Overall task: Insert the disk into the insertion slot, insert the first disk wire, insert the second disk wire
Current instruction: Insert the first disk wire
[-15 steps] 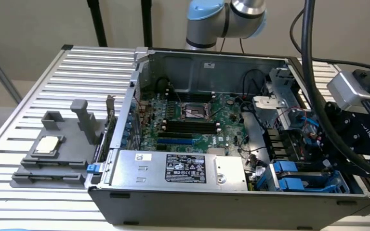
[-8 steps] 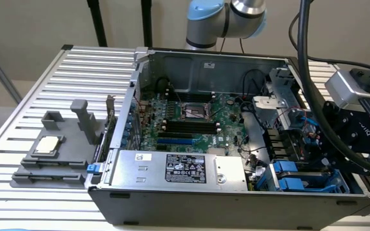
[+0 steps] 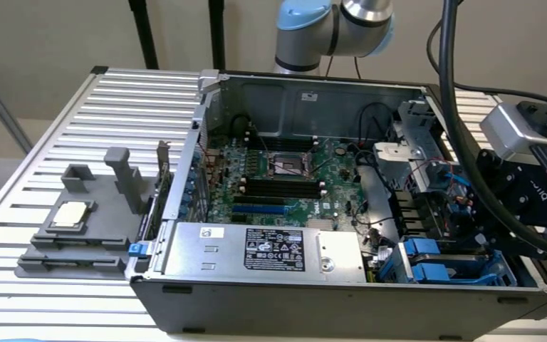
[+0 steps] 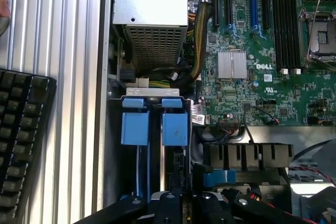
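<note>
The insertion slot is a grey metal cage with blue plastic parts in the near right corner of the open computer case. In the wrist view, two blue tabs stand side by side in the insertion slot. The disk's silver body is hidden, and I cannot tell whether it sits in the cage. My gripper hangs right over the cage, reaching down into the case. Its black fingers are drawn together, so the gripper is shut. I cannot tell whether anything is between them. Thin red and black wires run beside it.
A silver power-supply box with a black label fills the case's front, with the motherboard behind it. A grey plastic fixture with upright posts stands on the ribbed table at the exterior view's left. A black keyboard lies outside the case.
</note>
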{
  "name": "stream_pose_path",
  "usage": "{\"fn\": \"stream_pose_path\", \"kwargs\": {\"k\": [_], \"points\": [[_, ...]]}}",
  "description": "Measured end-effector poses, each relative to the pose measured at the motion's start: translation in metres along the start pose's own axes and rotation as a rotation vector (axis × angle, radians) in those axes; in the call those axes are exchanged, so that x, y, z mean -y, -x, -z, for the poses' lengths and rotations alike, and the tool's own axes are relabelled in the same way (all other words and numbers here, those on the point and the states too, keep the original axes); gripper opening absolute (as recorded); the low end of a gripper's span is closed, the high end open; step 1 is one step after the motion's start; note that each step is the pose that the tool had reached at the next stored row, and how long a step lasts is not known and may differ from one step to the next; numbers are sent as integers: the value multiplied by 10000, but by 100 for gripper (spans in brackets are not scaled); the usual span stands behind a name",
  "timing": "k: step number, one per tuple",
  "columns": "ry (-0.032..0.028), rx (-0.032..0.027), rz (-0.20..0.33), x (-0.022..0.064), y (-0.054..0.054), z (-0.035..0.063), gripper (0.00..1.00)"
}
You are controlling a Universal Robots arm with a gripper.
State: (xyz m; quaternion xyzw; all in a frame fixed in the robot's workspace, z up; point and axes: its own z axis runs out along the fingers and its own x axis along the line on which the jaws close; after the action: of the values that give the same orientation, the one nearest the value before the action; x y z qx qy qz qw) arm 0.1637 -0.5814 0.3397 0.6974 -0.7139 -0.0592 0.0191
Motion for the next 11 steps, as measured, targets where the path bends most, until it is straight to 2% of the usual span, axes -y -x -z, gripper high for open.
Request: {"fn": "stream_pose_path", "kwargs": {"k": [5, 11], "points": [[-1, -45, -6, 7, 0, -1, 17], [-1, -56, -6, 8, 0, -9, 17]]}}
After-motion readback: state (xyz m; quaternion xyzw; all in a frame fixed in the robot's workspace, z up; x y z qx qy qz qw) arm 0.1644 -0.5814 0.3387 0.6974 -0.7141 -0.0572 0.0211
